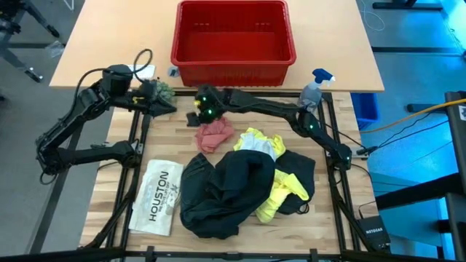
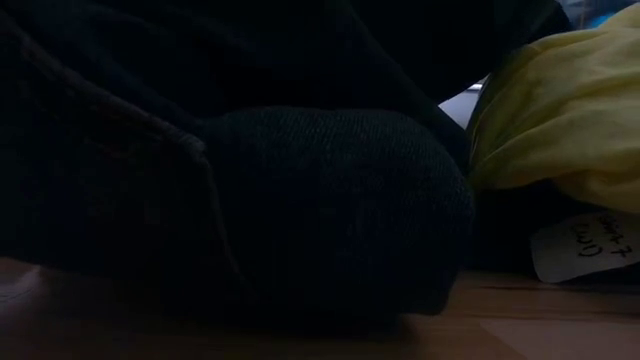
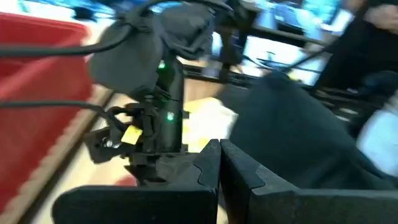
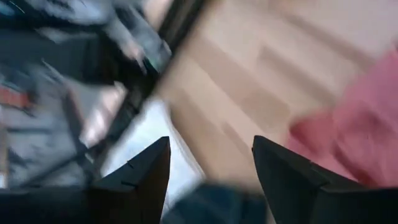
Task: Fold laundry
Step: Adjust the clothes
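Near the basket [image 1: 233, 36], the right claw [image 1: 198, 116] hung wide and empty just beyond the pink cloth [image 1: 214, 135]; trousers [image 1: 218, 191] and T-shirt [image 1: 275, 191] lay heaped mid-worktop [image 1: 124, 189]; left claw [image 1: 162, 100] closed just left of the right one.

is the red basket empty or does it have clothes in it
Empty: the high view shows the red basket's bare floor, and the laundry lies on the table.

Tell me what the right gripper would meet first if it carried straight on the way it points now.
Probably bare wooden table. The right gripper is open, pointing down near the pink cloth, which lies just beside that line rather than between the fingers. Depth is unclear, so it might brush the cloth's edge.
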You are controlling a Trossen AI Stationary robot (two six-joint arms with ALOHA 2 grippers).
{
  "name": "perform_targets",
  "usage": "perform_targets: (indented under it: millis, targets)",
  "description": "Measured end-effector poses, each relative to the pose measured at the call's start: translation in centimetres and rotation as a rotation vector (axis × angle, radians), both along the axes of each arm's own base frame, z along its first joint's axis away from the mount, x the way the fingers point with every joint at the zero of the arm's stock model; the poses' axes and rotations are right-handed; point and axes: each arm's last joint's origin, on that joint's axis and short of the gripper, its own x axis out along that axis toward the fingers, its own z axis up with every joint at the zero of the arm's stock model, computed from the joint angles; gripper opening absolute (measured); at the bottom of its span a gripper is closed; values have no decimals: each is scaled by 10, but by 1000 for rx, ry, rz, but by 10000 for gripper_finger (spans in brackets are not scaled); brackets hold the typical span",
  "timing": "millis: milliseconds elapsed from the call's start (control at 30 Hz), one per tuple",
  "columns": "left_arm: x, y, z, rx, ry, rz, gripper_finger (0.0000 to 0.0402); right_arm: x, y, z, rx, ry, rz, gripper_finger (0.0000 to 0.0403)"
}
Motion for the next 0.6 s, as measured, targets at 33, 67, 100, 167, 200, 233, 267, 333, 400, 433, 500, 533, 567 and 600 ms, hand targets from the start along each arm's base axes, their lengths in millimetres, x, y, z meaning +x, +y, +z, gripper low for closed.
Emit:
perform_targets:
  millis: [33,67,100,167,200,233,267,333,400,433,500,533,567,600]
  targets:
    - [2,2,-3,6,27,-9,0,-5,7,0,-13,55,11,221]
    - [5,5,-7,19,66,-3,0,-9,13,4,-38,93,14,221]
    - [8,9,-12,37,110,11,0,-14,19,9,-72,128,13,221]
    - [15,19,-21,64,195,67,0,-23,29,23,-158,163,0,221]
    - [18,24,-25,63,220,91,0,-26,33,30,-203,163,-9,221]
    - [21,29,-28,58,230,106,0,-30,36,41,-247,144,-21,221]
    - [23,34,-31,54,225,115,0,-34,38,51,-288,134,-36,221]
    - [29,43,-40,43,199,140,0,-44,42,71,-364,115,-67,221]
    - [34,52,-59,0,211,169,0,-54,49,85,-450,132,-90,221]
    - [36,56,-71,-39,226,189,0,-60,51,91,-493,147,-99,221]
    - [38,62,-92,-119,262,226,0,-70,51,99,-550,183,-115,221]
    - [38,63,-101,-147,283,234,0,-73,51,101,-558,194,-116,221]
    - [39,64,-109,-169,306,237,0,-76,51,104,-559,198,-114,221]
    - [40,66,-116,-184,325,236,0,-78,51,105,-558,211,-111,221]
